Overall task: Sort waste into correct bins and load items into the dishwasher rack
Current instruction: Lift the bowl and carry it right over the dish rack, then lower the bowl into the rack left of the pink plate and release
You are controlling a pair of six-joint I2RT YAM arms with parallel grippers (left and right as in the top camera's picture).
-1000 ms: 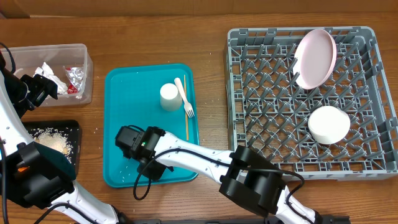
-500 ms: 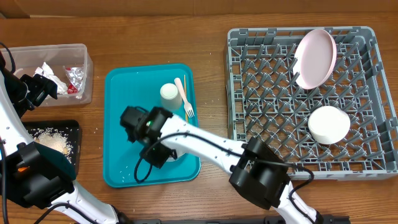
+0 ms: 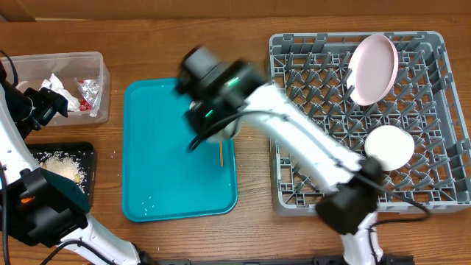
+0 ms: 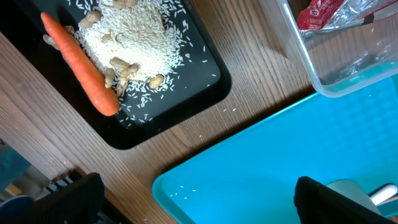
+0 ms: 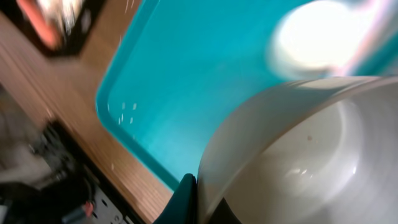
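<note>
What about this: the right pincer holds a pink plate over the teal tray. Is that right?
Not quite. The right pincer holds a white bowl, not a pink plate, over the teal tray. The right wrist view shows it; the pink plate stands in the rack.

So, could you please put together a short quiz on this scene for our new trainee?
1. True or false: the orange carrot lies in the clear plastic rectangular tub.
2. What does the right gripper hold? A. a white round bowl B. a white plastic fork C. a crumpled paper napkin
3. Fill in: the large grey plastic dishwasher rack holds ___ dishes.
Key: 1 false, it lies on the shallow black rectangular tray; 2 A; 3 two, the pale pink round plate and another white bowl.
</note>
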